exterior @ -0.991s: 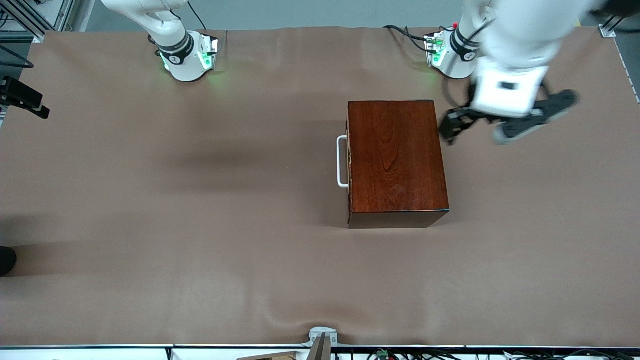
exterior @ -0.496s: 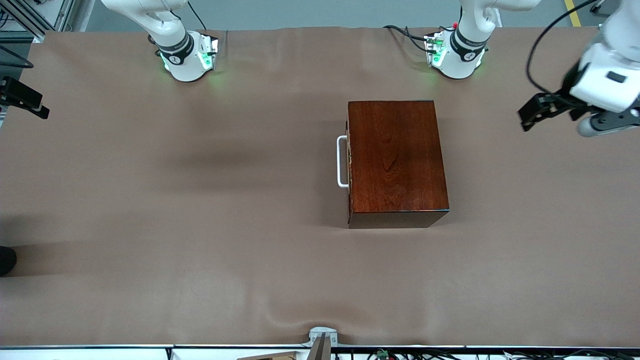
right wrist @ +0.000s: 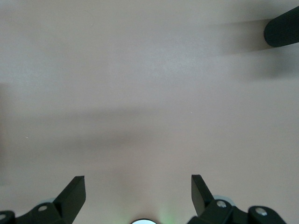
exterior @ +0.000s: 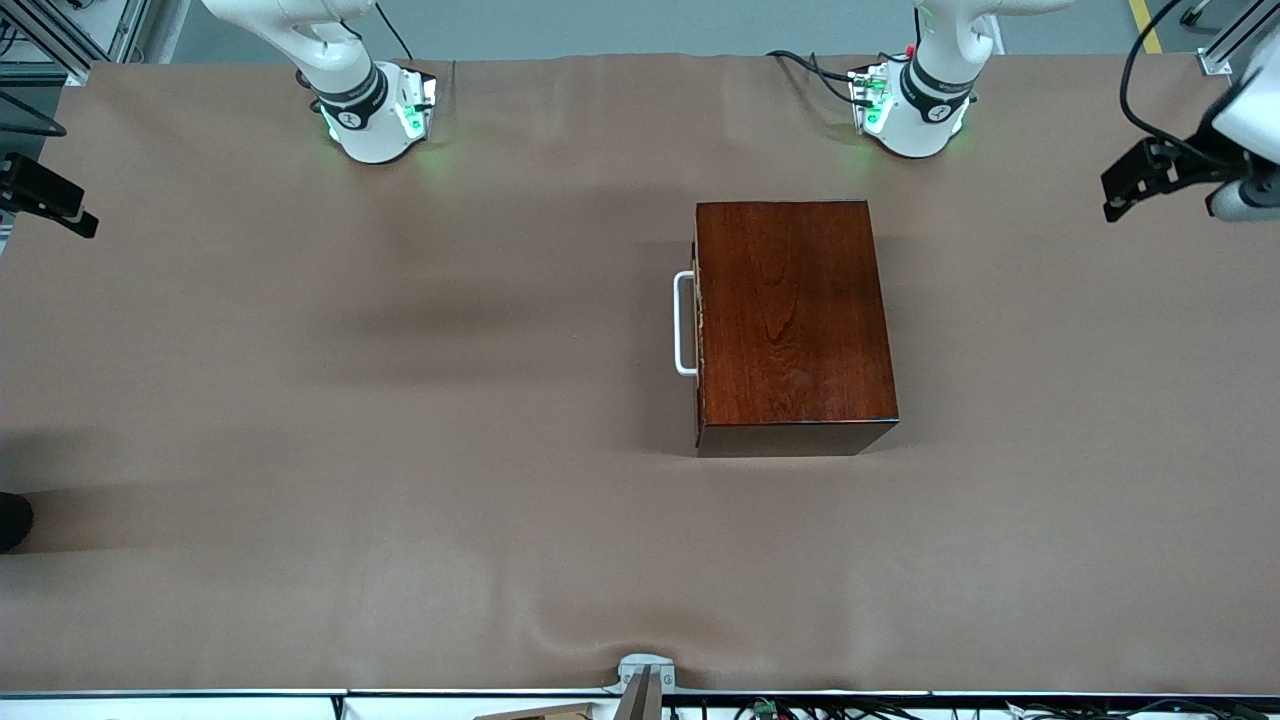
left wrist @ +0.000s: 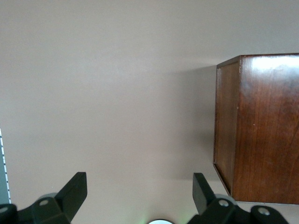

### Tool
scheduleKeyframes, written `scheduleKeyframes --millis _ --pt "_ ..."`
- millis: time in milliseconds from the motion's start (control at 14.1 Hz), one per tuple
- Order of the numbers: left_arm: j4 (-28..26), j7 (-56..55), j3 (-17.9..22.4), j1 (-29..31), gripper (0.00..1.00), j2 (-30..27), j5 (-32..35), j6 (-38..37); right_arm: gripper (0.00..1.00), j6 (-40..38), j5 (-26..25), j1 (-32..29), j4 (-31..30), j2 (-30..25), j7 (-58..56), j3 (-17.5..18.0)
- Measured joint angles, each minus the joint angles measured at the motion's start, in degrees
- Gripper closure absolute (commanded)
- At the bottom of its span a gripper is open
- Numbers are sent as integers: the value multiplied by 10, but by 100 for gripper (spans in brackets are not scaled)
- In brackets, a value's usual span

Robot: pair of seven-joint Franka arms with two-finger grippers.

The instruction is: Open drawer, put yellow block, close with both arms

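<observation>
As the drawer [exterior: 697,322] sits fully shut in its box [exterior: 790,320] and no yellow block is visible anywhere, you may judge the task finished or unstarted, with left gripper [left wrist: 140,196] and right gripper [right wrist: 138,193] both spread wide and empty.

A wide table covered in plain brown cloth [exterior: 400,450] carries everything. On it sits a glossy dark mahogany box [exterior: 790,320], its drawer shut.
</observation>
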Motion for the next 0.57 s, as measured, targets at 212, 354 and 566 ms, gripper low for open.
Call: scheduleKeyframes --millis 212,354,566 --pt "-2 -1 -10 2 0 -11 -27 7 0 0 0 0 0 0 0 0" --pt "-2 -1 -10 4 0 -11 -40 9 0 0 0 0 0 0 0 0" --pt "-2 -1 -10 5 0 -11 -43 10 0 0 0 0 0 0 0 0"
